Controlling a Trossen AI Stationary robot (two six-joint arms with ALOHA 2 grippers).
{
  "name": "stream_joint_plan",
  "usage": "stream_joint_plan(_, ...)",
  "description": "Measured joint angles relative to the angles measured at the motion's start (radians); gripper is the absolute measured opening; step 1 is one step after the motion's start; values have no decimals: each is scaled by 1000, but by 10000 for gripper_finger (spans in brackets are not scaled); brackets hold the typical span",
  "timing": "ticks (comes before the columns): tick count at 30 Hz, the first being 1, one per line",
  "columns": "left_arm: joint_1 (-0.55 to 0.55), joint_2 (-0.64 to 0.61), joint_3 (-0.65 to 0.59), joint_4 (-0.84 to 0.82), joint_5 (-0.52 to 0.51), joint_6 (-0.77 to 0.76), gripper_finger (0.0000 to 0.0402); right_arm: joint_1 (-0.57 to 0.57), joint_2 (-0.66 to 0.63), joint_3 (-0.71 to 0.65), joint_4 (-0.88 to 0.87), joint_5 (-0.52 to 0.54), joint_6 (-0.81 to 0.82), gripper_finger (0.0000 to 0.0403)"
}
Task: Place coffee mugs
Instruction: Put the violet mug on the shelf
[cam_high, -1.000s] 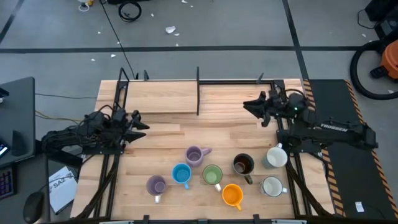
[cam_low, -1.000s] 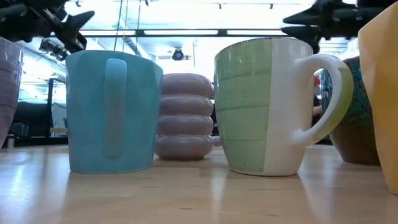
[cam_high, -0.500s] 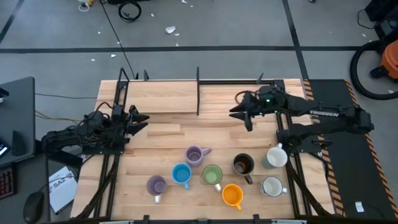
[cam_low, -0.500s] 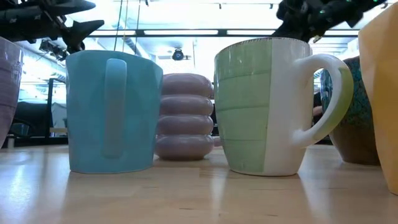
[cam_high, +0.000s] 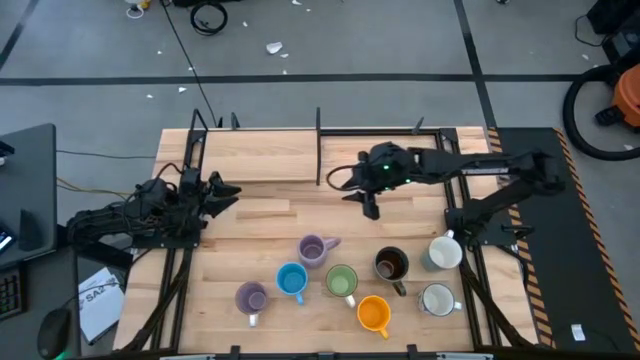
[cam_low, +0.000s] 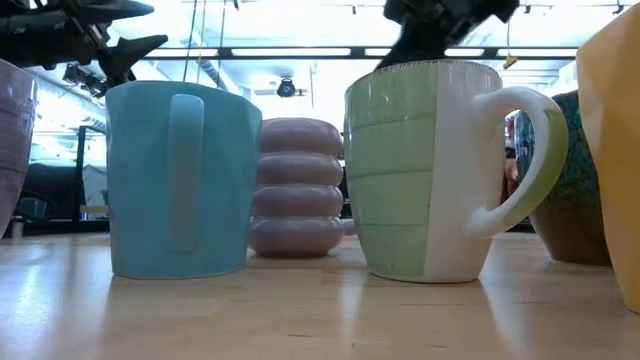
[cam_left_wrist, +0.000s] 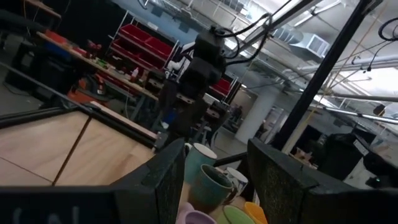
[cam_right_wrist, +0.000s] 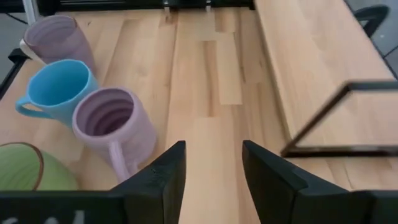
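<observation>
Several coffee mugs stand upright on their bases on the near half of the wooden table (cam_high: 250, 215): a ribbed lilac mug (cam_high: 315, 248), a blue one (cam_high: 291, 281), a green one (cam_high: 341, 281), a second lilac one (cam_high: 250, 297), an orange one (cam_high: 373, 314), a dark brown one (cam_high: 391, 265) and two white ones (cam_high: 443, 252) (cam_high: 437, 299). My right gripper (cam_high: 355, 195) hangs open above the table's middle, beyond the ribbed lilac mug (cam_right_wrist: 115, 121), tipped downward. My left gripper (cam_high: 228, 190) stands open at the table's left, clear of the mugs.
A raised wooden board (cam_high: 260, 155) in a black frame runs along the far edge, with a black post (cam_high: 318, 145) at its right end. Bare tabletop lies between the two grippers and beyond the mugs. The right arm's base (cam_high: 480, 215) stands by the white mugs.
My right gripper has swung from the table's far right toward its middle, sinking a little and tipping its fingers downward toward the mugs. My left gripper has rolled a little in place. The mugs have kept still.
</observation>
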Motion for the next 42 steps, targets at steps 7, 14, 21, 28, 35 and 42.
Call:
stream_joint_plan(7,0,0,0,-37,0,-3,181,52,165,170,-118,-4,-56,171)
stream_joint_plan(14,0,0,0,-87,-2,12,181,101,346,374,-246,-5,-135,172)
stream_joint_plan(21,0,0,0,-198,30,-30,181,134,505,560,-382,-6,-197,172)
stream_joint_plan(28,0,0,0,-281,9,13,181,156,594,676,-412,-84,-239,172)
stream_joint_plan(35,0,9,2,-322,-27,70,181,168,609,691,-446,-78,-180,172)
stream_joint_plan(42,-10,19,91,-322,39,249,181,180,607,691,-464,-80,-12,172)
